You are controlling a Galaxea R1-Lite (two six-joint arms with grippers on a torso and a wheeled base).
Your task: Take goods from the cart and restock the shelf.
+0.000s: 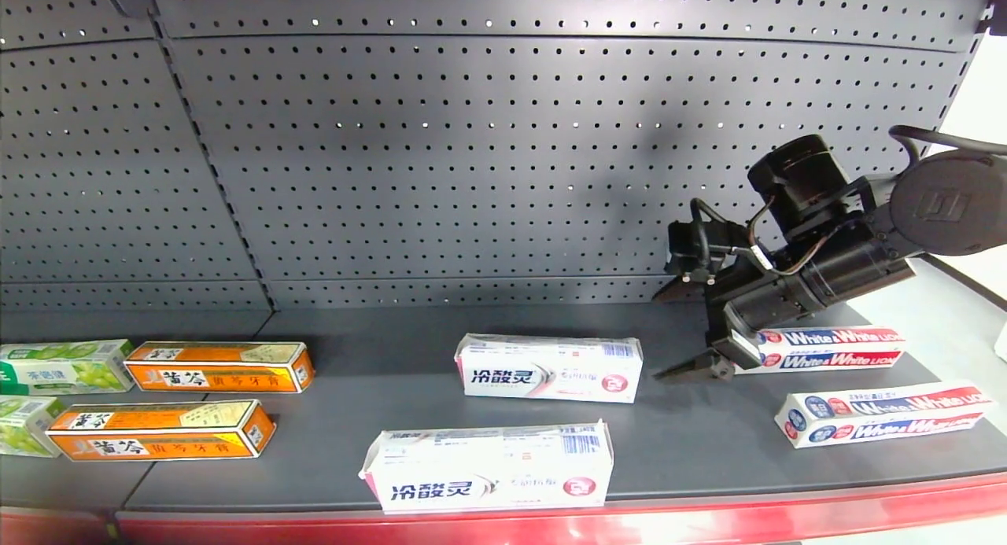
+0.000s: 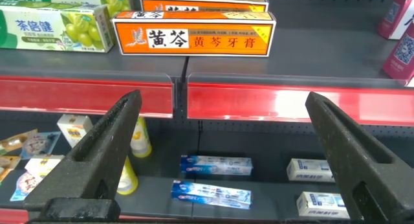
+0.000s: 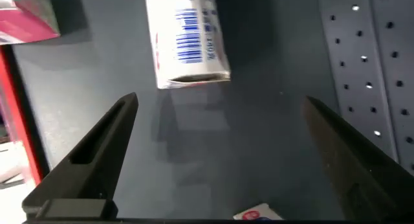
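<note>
**Right gripper** (image 1: 691,333): jaws spread, empty, over the shelf (image 1: 378,348), just beside the left end of the rear red-and-blue toothpaste box (image 1: 834,347). That box lies flat behind the front red-and-blue toothpaste box (image 1: 881,413).

**Left gripper** (image 2: 223,98): jaws likewise spread and empty, facing the shelf's red edge.

**Risk:** on pulling away, 1 finger may clip the rear box and skew it, or nudge the white toothpaste box (image 1: 551,366).
</note>
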